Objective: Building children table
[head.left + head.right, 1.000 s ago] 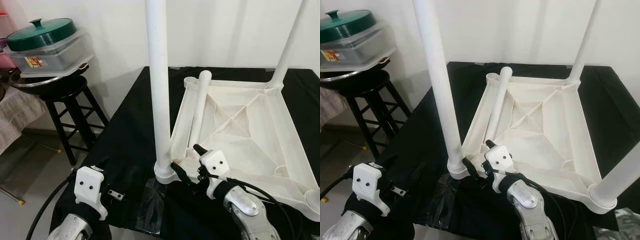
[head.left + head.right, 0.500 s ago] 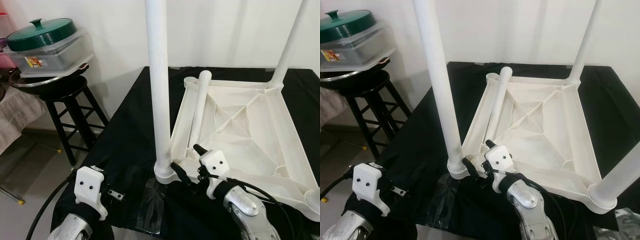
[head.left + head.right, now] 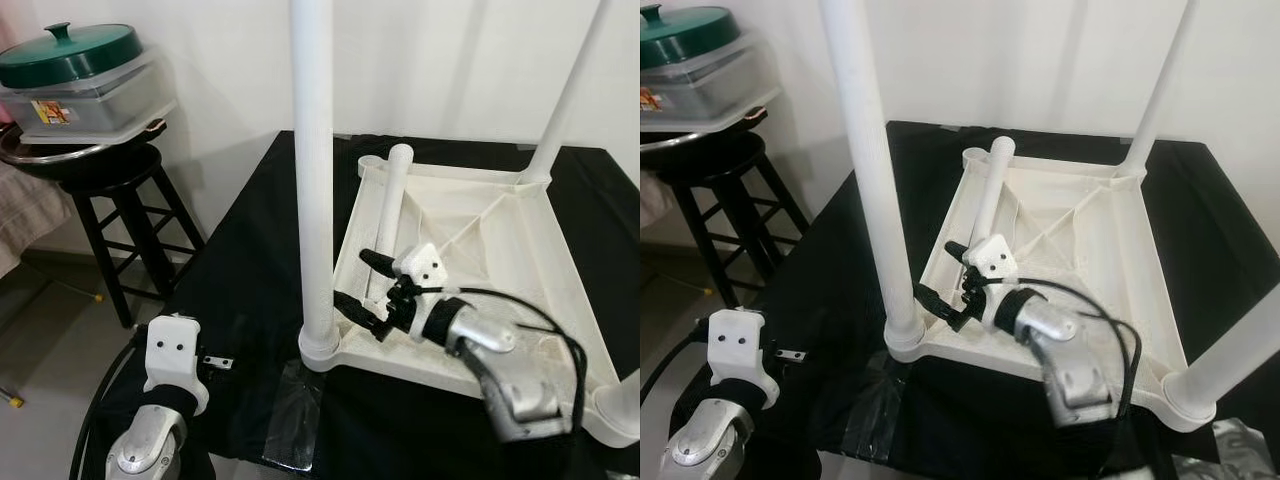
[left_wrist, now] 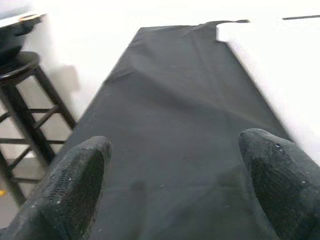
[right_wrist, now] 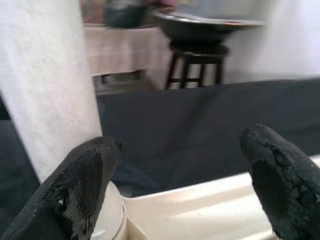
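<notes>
The upturned white table [image 3: 480, 260] lies on the black cloth [image 3: 250, 270], its upright legs cut off above; the right gripper [image 3: 368, 283], fingers wide, has risen over the loose leg [image 3: 390, 215]; left gripper [image 4: 170, 190] spread wide, idle

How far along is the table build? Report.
Done: three legs stand in corner sockets of the upturned tabletop. In hand: the open right hand hovers over the loose fourth leg lying inside. Left: seating that leg in the empty far-left socket. The left hand idles.
</notes>
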Tool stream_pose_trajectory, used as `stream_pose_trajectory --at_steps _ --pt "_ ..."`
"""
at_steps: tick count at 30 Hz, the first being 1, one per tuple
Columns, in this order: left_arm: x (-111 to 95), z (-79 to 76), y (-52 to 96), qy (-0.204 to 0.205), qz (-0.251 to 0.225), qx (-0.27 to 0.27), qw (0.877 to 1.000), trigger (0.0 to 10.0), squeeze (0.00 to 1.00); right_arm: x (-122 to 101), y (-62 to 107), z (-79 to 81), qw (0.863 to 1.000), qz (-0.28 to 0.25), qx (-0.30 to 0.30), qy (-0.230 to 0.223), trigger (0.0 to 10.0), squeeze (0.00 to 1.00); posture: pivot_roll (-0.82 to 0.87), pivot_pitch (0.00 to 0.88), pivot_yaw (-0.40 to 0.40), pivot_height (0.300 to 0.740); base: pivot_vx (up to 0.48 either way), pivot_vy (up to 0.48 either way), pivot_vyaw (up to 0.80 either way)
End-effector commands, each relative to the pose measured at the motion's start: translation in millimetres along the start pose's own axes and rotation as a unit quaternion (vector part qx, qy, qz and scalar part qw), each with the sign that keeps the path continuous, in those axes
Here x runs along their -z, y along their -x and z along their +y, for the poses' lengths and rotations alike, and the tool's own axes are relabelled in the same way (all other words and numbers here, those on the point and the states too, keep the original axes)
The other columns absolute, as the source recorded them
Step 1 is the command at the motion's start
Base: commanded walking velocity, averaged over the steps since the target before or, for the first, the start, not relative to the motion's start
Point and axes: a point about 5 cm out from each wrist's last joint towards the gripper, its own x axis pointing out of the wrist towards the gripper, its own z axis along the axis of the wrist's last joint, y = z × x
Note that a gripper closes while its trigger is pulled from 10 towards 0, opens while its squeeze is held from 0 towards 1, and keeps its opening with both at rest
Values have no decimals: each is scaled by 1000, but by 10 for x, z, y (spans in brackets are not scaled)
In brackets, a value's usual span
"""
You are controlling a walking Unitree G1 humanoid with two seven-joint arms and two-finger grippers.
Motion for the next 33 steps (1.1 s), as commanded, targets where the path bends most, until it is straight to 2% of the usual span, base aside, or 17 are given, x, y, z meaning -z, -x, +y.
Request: stream_pose_trajectory --at_steps 1,2,3,4,6,11,14,17,20,22,24,31,33 --pt "9 -10 7 -8 1 23 1000 10000 0 -13 -59 52 996 5 -89 12 10000 0 -17 0 2 740 0 0 0" --pt "9 -10 7 -8 1 23 1000 10000 0 -13 -59 52 996 5 -89 12 10000 0 -17 0 2 740 0 0 0" --pt "-6 -34 -4 -14 0 35 999 10000 0 -24 -62 -19 992 17 -125 13 10000 0 -13 0 3 740 0 0 0" --pt "-6 -34 -4 -14 0 35 999 10000 0 -24 -62 -19 992 17 -125 13 10000 0 -13 0 3 740 0 0 0" --pt "-29 -70 -4 -19 -8 57 998 10000 0 -44 -135 -66 982 23 -187 -8 10000 0 2 1 1 740 0 0 0" --pt "-39 -83 11 -22 -12 70 997 10000 0 -29 -194 -52 973 28 -228 -28 10000 0 11 2 -1 740 0 0 0" --pt "-37 -106 57 -23 -13 92 995 10000 0 24 -258 -92 961 53 -267 -52 10000 0 28 11 -8 740 0 0 0" --pt "-37 -115 70 -24 -13 99 995 10000 0 25 -261 -111 958 59 -274 -52 10000 0 30 12 -9 740 0 0 0" --pt "-19 -122 95 -27 -8 106 994 10000 0 -7 -169 -245 956 74 -279 -46 10000 0 36 20 -12 740 0 0 0" --pt "-13 -119 98 -27 -7 106 994 10000 0 -8 -142 -279 956 78 -281 -43 10000 0 36 20 -12 740 0 0 0" --pt "-5 -110 104 -26 -5 106 994 10000 0 21 -27 -333 955 94 -279 -39 10000 0 37 24 -12 740 0 0 0" --pt "-4 -84 114 -24 -4 104 994 10000 0 104 190 -388 951 135 -277 -36 10000 0 39 33 -6 740 0 0 0" --pt "-1 -66 119 -22 -3 101 995 10000 0 153 304 -410 948 154 -276 -32 10000 0 39 33 -6 740 0 0 0"
